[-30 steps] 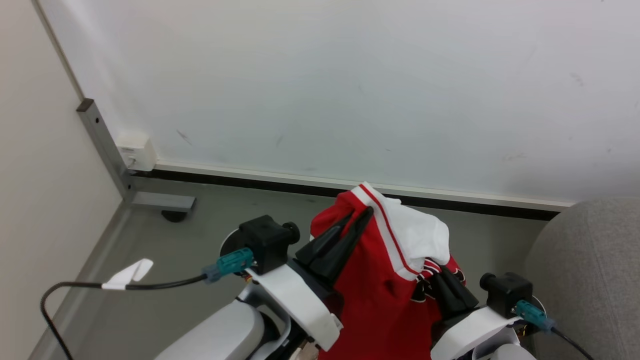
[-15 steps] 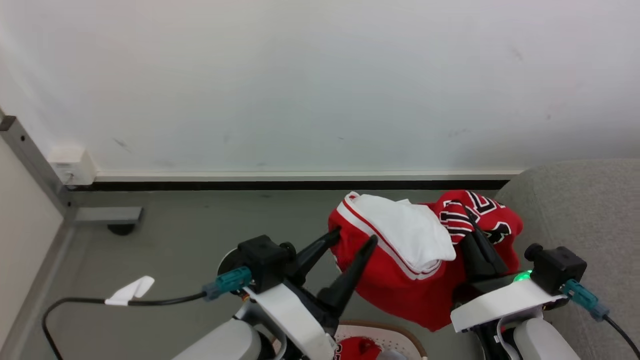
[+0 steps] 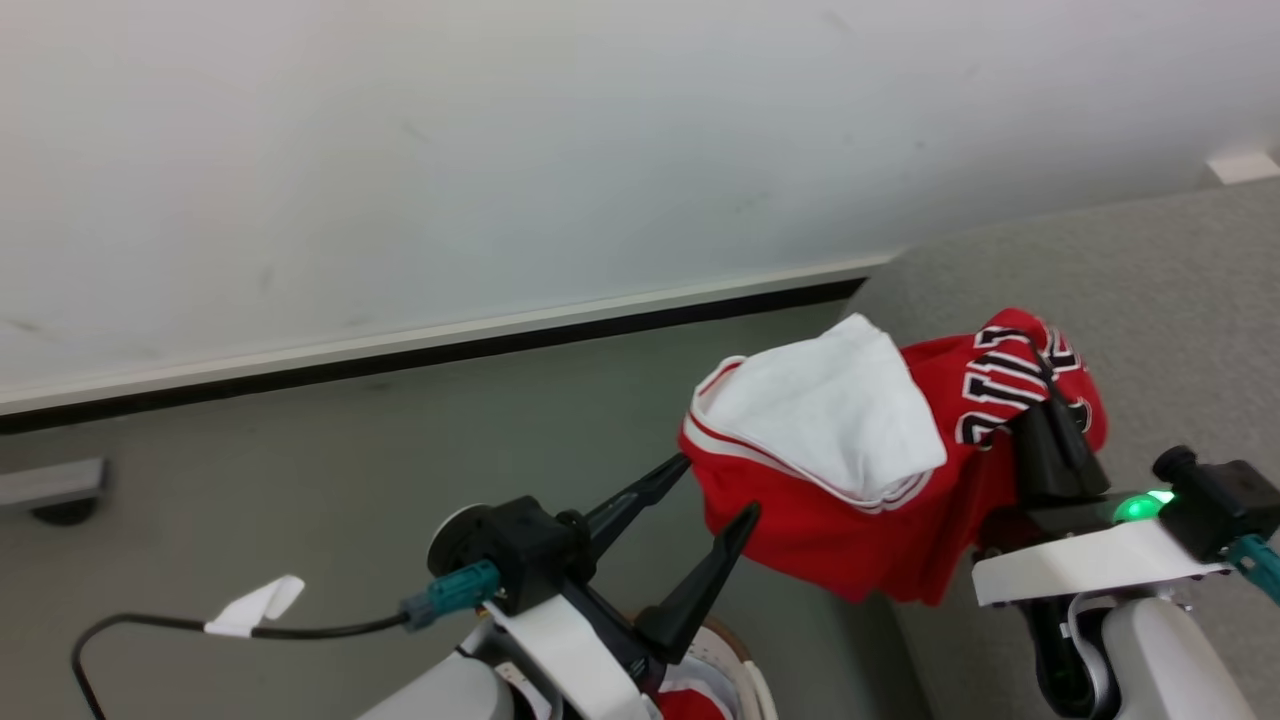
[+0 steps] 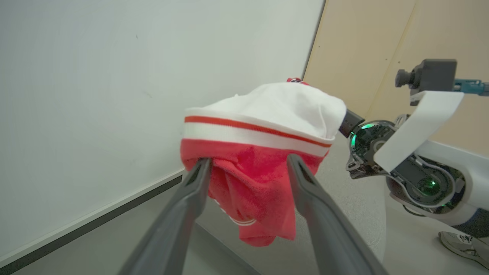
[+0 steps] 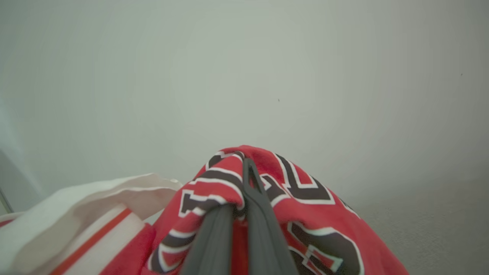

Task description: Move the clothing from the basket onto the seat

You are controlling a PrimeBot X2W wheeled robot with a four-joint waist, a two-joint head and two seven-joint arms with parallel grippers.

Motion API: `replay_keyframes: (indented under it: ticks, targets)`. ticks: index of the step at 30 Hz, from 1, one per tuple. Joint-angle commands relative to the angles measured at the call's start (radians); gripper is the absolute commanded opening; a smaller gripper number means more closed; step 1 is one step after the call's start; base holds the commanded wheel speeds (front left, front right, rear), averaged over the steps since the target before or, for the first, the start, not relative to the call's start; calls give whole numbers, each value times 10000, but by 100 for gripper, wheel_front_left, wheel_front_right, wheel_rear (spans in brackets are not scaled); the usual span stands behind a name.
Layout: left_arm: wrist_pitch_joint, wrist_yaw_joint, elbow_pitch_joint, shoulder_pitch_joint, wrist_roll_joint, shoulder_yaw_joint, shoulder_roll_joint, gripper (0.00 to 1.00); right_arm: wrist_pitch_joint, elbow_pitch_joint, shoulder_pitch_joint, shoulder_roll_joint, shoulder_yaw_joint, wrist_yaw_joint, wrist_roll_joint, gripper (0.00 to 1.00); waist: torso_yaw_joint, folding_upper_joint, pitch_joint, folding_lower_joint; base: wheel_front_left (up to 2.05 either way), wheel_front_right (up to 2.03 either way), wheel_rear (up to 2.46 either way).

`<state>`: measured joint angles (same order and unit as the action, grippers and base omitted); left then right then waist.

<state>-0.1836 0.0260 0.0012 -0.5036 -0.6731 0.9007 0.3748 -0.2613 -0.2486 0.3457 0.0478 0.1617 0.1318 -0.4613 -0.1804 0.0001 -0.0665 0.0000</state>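
Holding the clothing (image 3: 880,470) bunched in the air, straddling the left edge of the seat (image 3: 1150,280): part over grey cushion, part over the floor (image 3: 350,450), not yet resting on either. Gripping it by the red lettered panel with the right end effector (image 3: 1050,395), fingers pinched together on the fabric, apparently taking the whole weight. Standing the left end effector (image 3: 718,487) spread wide, gripping nothing, tips just beside the striped hem; contact there unclear. Judging: single-arm carry, needing travel further right over the seat before letting go. Noting more red fabric lying in the basket (image 3: 742,665), near, below the left arm.
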Motion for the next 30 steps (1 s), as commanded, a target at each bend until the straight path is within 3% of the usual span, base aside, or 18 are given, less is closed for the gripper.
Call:
replay_keyframes:
  ticks: [1,15,30]
  targets:
    - [-34,-26,60,140,205,13,94,100,-36,154,31,26,-148,-21,165,0,-485,-1,-187,0,0,0,0]
    - [-103,-39,-56,67,534,292,310,100,-35,1147,-449,20,-1048,-22,641,0,-2095,-1,-492,0,0,0,0]
    - [-32,4,-175,-201,792,420,425,100,-32,1397,-234,21,-1222,-22,614,0,-2136,-1,-901,0,0,0,0]
